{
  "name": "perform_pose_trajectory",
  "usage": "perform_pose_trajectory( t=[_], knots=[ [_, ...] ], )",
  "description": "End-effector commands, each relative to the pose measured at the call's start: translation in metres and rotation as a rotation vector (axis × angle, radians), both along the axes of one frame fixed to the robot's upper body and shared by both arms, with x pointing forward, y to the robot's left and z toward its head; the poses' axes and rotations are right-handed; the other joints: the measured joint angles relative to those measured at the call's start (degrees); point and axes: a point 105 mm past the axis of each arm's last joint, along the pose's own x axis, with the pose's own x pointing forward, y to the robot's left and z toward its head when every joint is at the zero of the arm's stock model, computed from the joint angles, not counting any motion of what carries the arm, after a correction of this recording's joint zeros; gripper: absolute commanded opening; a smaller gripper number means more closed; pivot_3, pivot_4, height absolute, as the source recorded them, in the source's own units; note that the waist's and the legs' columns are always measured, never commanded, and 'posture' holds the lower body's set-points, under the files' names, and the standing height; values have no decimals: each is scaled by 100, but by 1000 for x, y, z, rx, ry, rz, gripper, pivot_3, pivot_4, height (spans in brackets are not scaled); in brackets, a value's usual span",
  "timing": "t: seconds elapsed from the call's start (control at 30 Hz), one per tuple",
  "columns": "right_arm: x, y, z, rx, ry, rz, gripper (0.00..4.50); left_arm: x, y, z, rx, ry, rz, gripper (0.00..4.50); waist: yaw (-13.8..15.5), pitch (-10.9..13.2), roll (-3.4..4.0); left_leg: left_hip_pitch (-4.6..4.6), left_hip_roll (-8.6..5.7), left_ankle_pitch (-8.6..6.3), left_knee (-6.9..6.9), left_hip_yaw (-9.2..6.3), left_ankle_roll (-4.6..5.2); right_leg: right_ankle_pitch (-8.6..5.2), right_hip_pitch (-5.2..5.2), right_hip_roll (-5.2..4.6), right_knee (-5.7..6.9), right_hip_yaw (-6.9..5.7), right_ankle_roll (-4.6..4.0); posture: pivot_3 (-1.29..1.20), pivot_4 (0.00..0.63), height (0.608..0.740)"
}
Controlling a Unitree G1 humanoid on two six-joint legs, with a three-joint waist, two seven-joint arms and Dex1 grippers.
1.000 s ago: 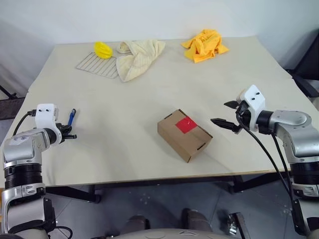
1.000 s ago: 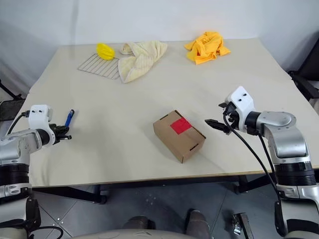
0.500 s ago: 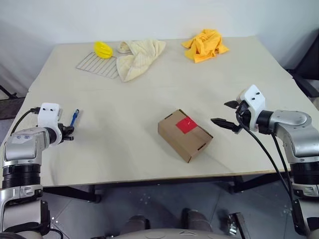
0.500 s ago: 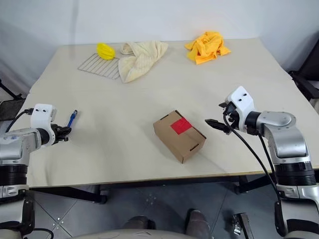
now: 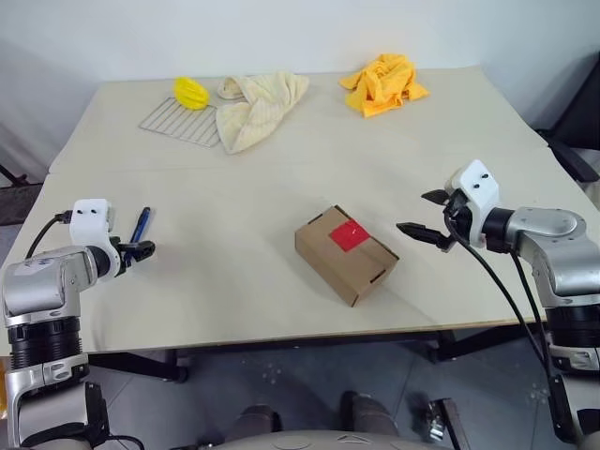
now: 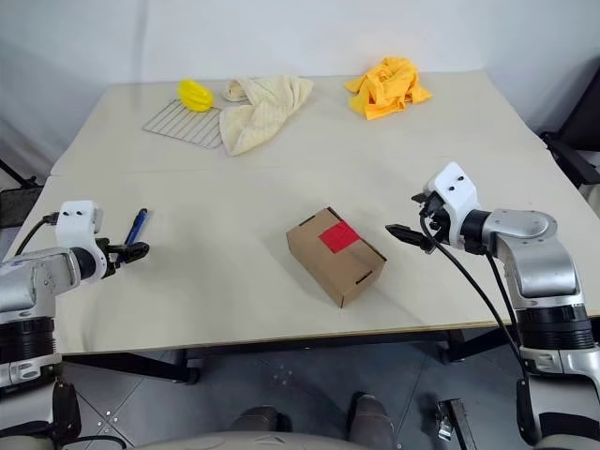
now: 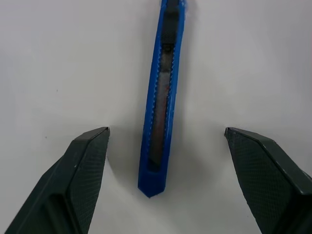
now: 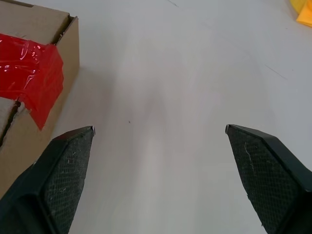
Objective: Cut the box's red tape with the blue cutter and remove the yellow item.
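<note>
Blue cutter (image 7: 162, 97) lies flat on the table (image 5: 281, 169), well left of the box (image 5: 346, 253) — left gripper (image 7: 165, 146) wide open, straddling its near end. Close squarely on the handle, blade probably retracted. Right gripper (image 8: 158, 134) open beside the box's red tape (image 8: 29, 68).
</note>
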Motion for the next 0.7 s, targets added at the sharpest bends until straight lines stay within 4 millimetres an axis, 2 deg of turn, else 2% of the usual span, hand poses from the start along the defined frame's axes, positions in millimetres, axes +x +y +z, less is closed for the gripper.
perform_pose_trajectory(
  t=[0.03,0.3,0.4,0.47,0.67,0.7],
  knots=[
    [1,1,10,-11,-30,12,4500,-8,3,-21,-74,66,17,4011,-12,0,0,0,0,0,-1,0,0,0,0,0,0,0,0,0,150,740],
    [3,2,13,-15,-34,19,4500,-2,15,-29,-97,87,14,4011,-21,-5,11,11,1,1,0,0,-1,-1,2,0,11,1,-3,0,150,740],
    [3,2,13,-16,-34,18,4500,0,19,-30,-90,98,19,3476,-19,-4,18,12,1,1,0,0,-1,0,1,-1,14,2,-4,0,150,740],
    [3,1,13,-17,-34,18,4500,1,20,-31,-78,103,12,2933,-16,-3,21,12,1,1,0,0,-1,0,1,-1,14,2,-4,0,150,740],
    [2,0,14,-18,-36,12,4500,2,18,-33,-84,114,-5,2933,6,-7,30,12,1,1,0,0,-1,0,1,-1,16,2,-4,0,150,740],
    [2,0,14,-18,-37,11,4500,2,18,-33,-85,115,-5,2564,10,-8,32,12,1,1,0,0,-1,0,1,-1,16,2,-4,0,150,740]
  ],
)
